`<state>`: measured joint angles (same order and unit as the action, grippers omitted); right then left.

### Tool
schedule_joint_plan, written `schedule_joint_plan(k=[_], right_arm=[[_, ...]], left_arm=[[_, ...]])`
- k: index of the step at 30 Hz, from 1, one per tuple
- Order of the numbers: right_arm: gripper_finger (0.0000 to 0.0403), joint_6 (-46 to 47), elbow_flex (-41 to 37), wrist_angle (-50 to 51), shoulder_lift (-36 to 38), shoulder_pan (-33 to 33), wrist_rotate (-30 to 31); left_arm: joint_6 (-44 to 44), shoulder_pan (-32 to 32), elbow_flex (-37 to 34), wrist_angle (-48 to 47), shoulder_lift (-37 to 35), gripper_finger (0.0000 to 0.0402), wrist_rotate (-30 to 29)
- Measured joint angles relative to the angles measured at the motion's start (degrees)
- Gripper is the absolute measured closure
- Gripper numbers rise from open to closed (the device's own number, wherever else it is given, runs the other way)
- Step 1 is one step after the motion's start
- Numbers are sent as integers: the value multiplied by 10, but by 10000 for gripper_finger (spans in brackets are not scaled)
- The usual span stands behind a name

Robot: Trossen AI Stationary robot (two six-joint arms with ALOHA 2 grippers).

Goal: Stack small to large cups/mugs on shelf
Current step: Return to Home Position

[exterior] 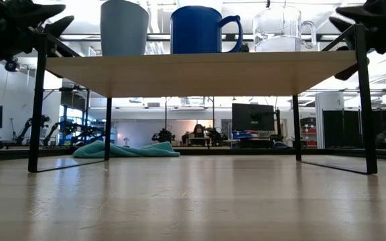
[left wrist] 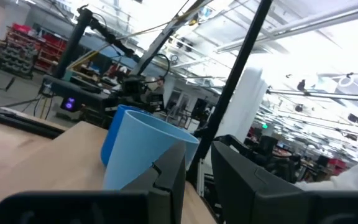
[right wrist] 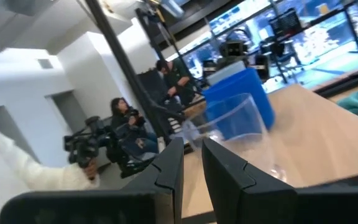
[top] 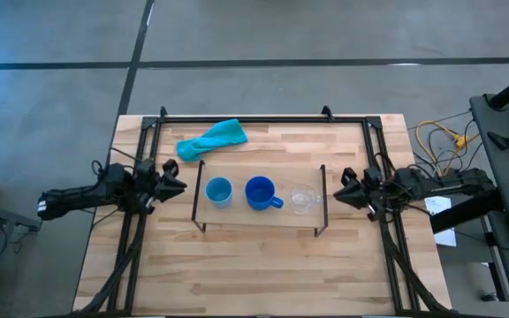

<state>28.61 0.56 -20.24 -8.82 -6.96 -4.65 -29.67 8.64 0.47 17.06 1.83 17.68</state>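
Three cups (top: 259, 193) on shelf (top: 237, 217) | between left pincer (top: 177, 183), right pincer (top: 341, 192) | apart

1. Left wrist view: the left gripper (left wrist: 199, 152) covers the base of the light-blue cup (left wrist: 145, 149). That cup hides nearly all of the dark-blue mug (left wrist: 112, 140) behind it.
2. Right wrist view: the right gripper (right wrist: 192, 149) hides the foot of the clear glass cup (right wrist: 241, 137). The dark-blue mug shows only in part, through and above the glass.
3. Low view: the top edge runs close to the rims of all three vessels on the shelf (exterior: 200, 72). Both grippers are dark shapes cut off at the upper corners.
4. Low view: a shelf leg crosses the teal cloth (exterior: 133, 150). A seated person (exterior: 198, 132) far behind is too small to make out.
5. Right wrist view: the people (right wrist: 126, 121) in the room are blurred. A pale shape (right wrist: 17, 180) at the edge is too blurred to identify.
6. High view: the clear glass cup is only a faint outline against the shelf.
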Motion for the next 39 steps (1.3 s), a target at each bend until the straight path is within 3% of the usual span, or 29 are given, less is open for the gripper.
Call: schedule_joint_plan(k=[8,39], right_arm=[[349,-1,0,42,-6,0,39],[349,10,0,42,-18,0,38]], left_arm=[[2,0,0,0,3,338,1],[1,0,-2,0,4,338,1]])
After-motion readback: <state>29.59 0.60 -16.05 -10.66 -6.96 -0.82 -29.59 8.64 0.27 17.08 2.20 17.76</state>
